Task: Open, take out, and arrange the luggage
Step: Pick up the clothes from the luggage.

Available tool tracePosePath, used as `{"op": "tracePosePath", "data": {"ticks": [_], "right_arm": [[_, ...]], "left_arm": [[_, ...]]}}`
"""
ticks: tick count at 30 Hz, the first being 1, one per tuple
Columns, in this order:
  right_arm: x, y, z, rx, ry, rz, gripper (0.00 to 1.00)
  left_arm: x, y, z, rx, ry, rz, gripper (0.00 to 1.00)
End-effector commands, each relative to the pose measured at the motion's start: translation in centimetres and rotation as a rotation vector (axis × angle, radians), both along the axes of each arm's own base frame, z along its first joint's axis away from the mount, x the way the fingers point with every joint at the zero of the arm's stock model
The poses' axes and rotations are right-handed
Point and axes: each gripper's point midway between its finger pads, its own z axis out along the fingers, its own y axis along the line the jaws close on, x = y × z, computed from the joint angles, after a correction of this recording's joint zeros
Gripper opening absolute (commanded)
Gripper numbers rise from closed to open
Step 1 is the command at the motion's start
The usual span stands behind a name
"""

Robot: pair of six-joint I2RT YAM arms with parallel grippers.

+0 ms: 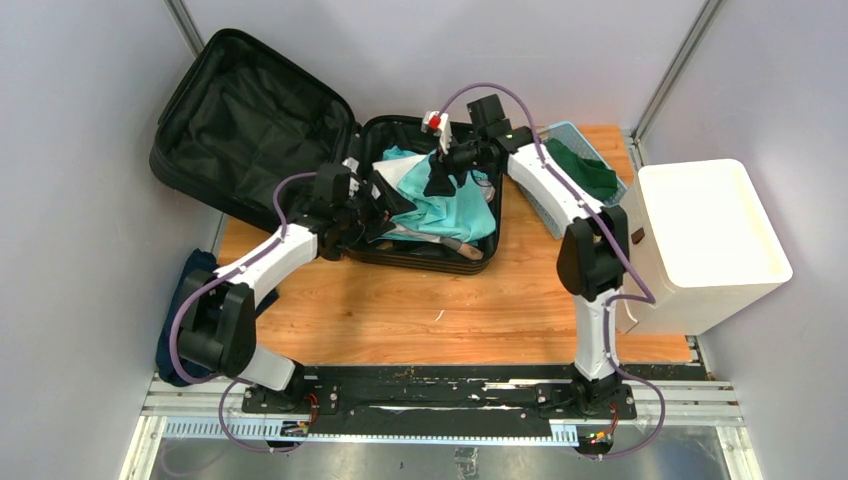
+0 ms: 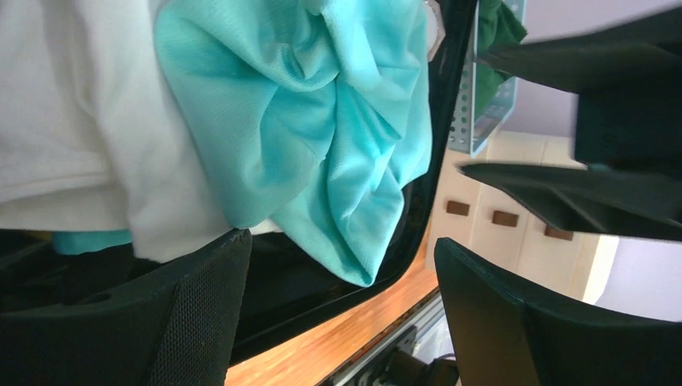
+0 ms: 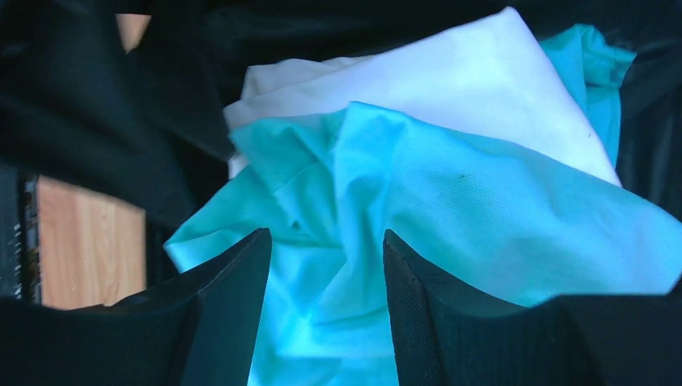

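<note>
Wooden counter is taken up at its far side by the opened luggage. Teal cloth inside is seen just below the right fingers, which are parted and empty. The left fingers are spread wide, empty, at its left edge.

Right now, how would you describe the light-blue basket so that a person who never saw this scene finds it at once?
Start at the large black hard-shell suitcase lying open on the wooden table. Between it and the white drawer unit stands the light-blue mesh basket. It alone is pale blue and perforated, with a dark green cloth inside.
</note>
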Motion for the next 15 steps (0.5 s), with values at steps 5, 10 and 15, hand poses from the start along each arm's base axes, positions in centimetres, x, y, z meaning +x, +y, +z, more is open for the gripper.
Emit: {"op": "tracePosePath", "data": {"ticks": [5, 10, 15], "right_arm": [[2.6, 2.1, -5.9, -0.138, 0.072, -0.104, 0.55], [3.1, 2.0, -7.7, -0.192, 0.044, -0.112, 0.45], [1.3, 3.0, -5.1, -0.085, 0.087, -0.046, 0.05]], "left_arm": [[1.8, -1.4, -0.8, -0.071, 0.016, 0.06, 0.85], [1.5, -1.7, -2.9, -0.059, 0.078, 0.077, 0.85], [2.0, -1.8, -3.3, -0.052, 0.083, 0.106, 0.85]]}}
